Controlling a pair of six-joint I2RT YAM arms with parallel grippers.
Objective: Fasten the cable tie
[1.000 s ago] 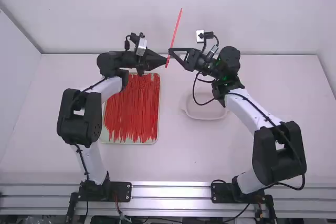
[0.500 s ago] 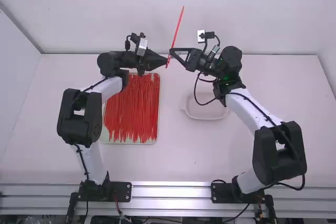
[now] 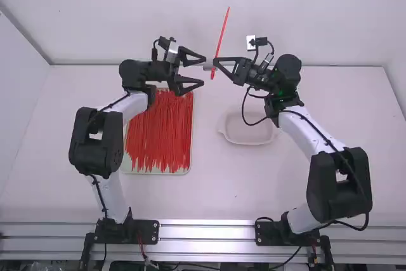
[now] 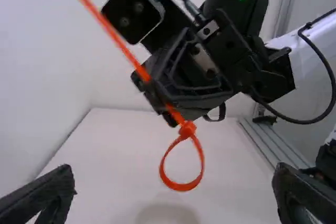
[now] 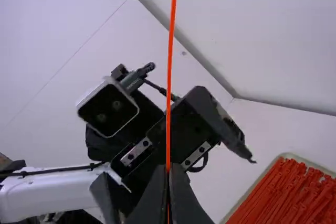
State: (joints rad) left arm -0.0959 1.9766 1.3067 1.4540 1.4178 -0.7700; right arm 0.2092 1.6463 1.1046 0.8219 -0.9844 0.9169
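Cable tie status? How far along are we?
Done: the cable tie has its tail through its head, forming a loop. In hand: right gripper shut on the tie just by the head; left gripper open beside it. Left: loop looks loose, but probably just setting it down.

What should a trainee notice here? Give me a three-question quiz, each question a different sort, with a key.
1. True or false: the left gripper is shut on the cable tie.
2. The spare ties lie: A on the floor; B on the tray; C on a hook.
3. Fill in: the held tie's strap passes through its head, forming a closed ___.
Key: 1 false, the right gripper holds it; 2 B; 3 loop.
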